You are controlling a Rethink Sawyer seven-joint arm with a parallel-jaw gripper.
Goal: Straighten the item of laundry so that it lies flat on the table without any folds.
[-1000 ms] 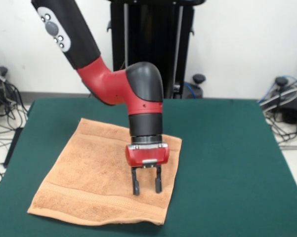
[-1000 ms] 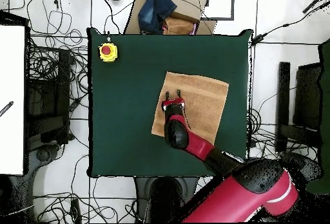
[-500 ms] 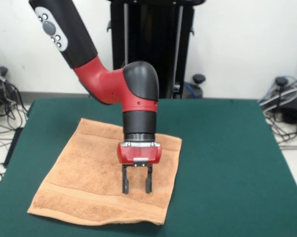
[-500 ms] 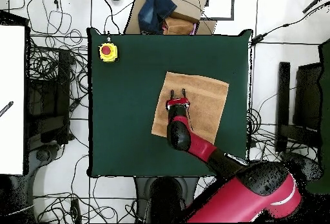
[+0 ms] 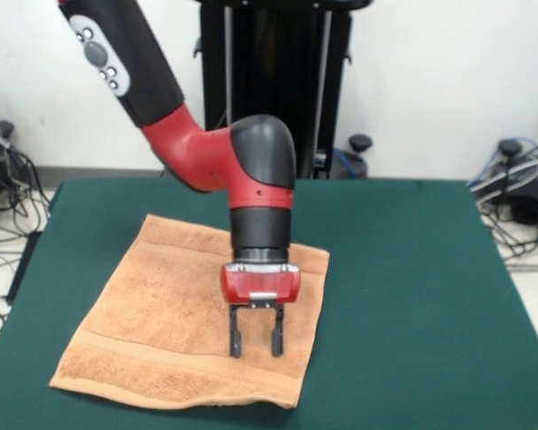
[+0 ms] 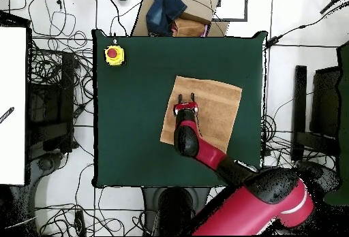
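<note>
Although the dark green tabletop (image 5: 412,296) is far wider than what lies on it, the only task item there is the orange-tan terry towel (image 5: 152,322), spread as a rough square, turned a little askew to the tabletop's edges; in the overhead view it sits toward the right-hand edge, with a yellow box carrying a red button (image 6: 114,54) well apart at the far left corner. Seen from the front, the towel looks nearly flat already, with a woven band running along its near edge and only a slight lift or curl at the near right corner, so the task seems close to done, in a smoothing or checking stage. Above the towel's right portion the red and black arm (image 5: 251,179) points down at a slant, and its gripper (image 5: 255,343) hangs with the two dark fingers (image 5: 235,341) apart, holding nothing, their tips close to the cloth; whether they touch it is unclear. A sensible next move would be to pinch that near right corner and draw it outward, or else withdraw. No brand, writing or label can be read in either view.
</note>
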